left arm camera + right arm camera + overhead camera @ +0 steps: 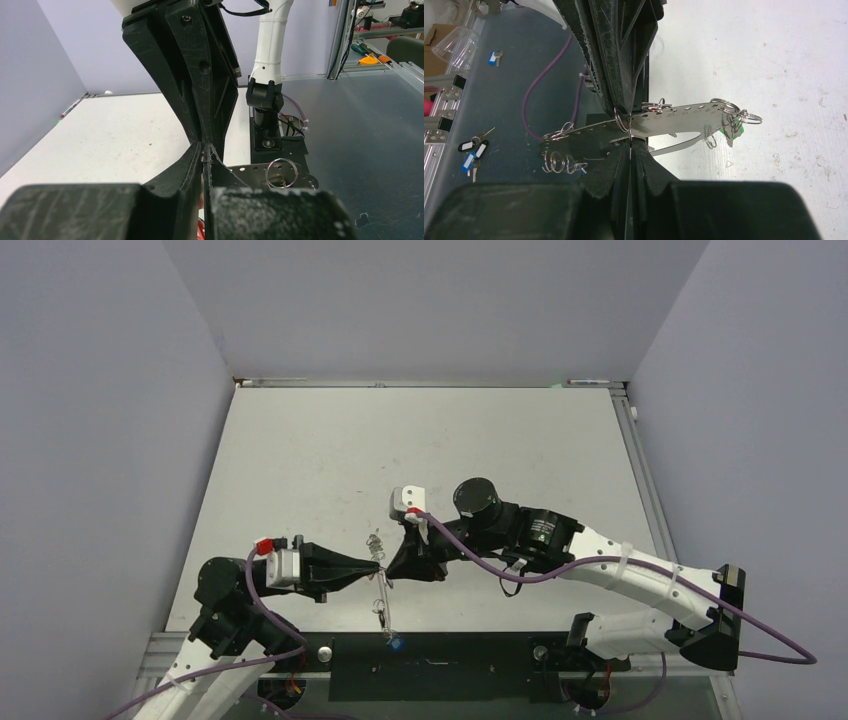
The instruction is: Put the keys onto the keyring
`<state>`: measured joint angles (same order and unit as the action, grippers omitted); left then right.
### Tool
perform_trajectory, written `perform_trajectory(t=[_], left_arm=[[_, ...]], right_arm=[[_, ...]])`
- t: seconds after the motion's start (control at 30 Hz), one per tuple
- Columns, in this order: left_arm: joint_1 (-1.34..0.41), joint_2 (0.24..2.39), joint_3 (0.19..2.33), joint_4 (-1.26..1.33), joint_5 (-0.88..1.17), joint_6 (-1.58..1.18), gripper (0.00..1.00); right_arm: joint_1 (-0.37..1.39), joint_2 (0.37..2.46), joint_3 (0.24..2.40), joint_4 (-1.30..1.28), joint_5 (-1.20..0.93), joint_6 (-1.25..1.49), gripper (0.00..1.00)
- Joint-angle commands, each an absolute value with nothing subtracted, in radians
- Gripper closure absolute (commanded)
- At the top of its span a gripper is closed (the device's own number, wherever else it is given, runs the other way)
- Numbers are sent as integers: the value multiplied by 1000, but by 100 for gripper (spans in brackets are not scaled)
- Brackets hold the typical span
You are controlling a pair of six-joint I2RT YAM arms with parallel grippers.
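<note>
The keyring [674, 112] is a long flat grey metal loop with a row of holes, held in the air between both grippers. Small split rings [558, 162] hang along it, with a green tag [734, 129] at one end. In the top view it [383, 600] hangs down towards a blue tag [397, 645]. My right gripper [630, 142] is shut on a thin small ring on it. My left gripper [205, 150] is shut on a small split ring at the keyring's upper edge, tip to tip with the right one [392, 565]. Loose keys [473, 150] with blue and black-and-white tags lie on the dark surface beyond the table.
Another key with a blue tag [494, 56] lies by a clear plastic cup [459, 42] on the dark surface. A purple cable [531, 95] loops behind the left arm. The white table [400, 440] stretches behind the grippers, walled on three sides.
</note>
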<state>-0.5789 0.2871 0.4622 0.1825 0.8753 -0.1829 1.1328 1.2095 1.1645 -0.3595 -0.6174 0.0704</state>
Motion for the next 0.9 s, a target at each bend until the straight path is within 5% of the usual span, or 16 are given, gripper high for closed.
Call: perform_trajectory(t=[0.0,0.73,0.87], left_arm=[[-571,272,469,279,858,-207,100],[-568,278,457,320,885,-238,100],[-568,273,457,320,885,-238,100]], right_arm=[[1127,1155,1152,-272,-643,73,95],[1118,1185,1157,-200,-668,64,95],[1117,1183,1171,-248,-649,44,85]])
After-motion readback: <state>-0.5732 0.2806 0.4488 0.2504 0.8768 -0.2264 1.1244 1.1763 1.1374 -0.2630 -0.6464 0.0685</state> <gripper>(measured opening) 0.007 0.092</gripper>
